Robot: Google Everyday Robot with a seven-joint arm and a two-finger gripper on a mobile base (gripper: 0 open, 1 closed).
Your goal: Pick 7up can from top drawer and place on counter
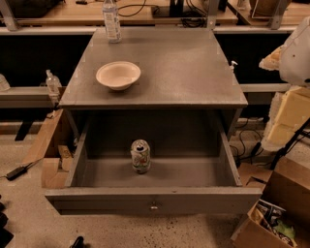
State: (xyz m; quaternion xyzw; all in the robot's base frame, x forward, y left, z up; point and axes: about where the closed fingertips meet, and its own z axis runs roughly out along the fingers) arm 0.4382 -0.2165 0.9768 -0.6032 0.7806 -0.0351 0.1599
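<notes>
The 7up can [140, 156] stands upright inside the open top drawer [154, 198], a little left of centre on its floor. It is silvery-white with green and red markings and a shiny top. The drawer is pulled fully out, its flat front panel with a small metal knob [154, 207] nearest me. The grey speckled counter [184, 68] lies above and behind it. My gripper is in view, open; its white rounded body shows at the right edge, above and to the right of the counter.
A beige bowl [118, 74] sits on the counter's left front. A clear plastic bottle [112, 20] stands at its back left. A wooden bench [145, 14] runs behind. Cardboard boxes [271, 213] lie at the lower right.
</notes>
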